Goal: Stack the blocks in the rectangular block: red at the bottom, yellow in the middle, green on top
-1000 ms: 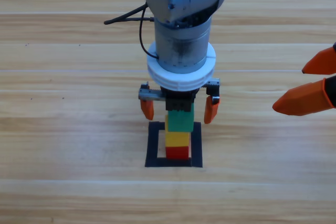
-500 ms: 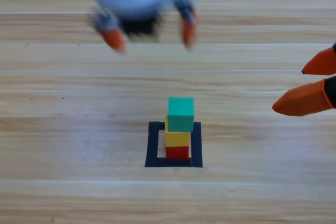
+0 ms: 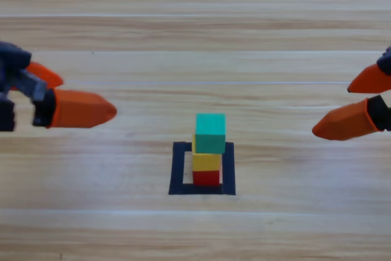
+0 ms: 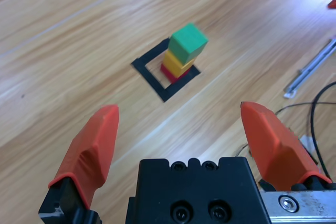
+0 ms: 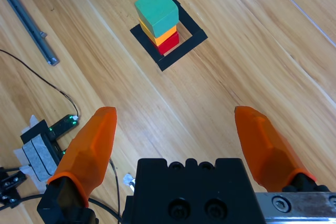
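On the wooden table [image 3: 91, 224]: red [image 3: 206, 178], yellow [image 3: 206, 162], green [image 3: 211, 132] stacked inside the rectangular block [image 3: 178, 169]; left gripper [image 3: 58, 93] and right gripper [image 3: 360, 99] at opposite edges, jaws spread, empty.

Left gripper [image 3: 73, 93] parked at the tabletop's left edge, jaws spread wide, nothing between them, tips pointing toward the middle. Right gripper [image 3: 351, 102] at the right edge, jaws also wide apart and empty, tips pointing inward. Both arms pulled back to the sides, little besides the grippers showing.
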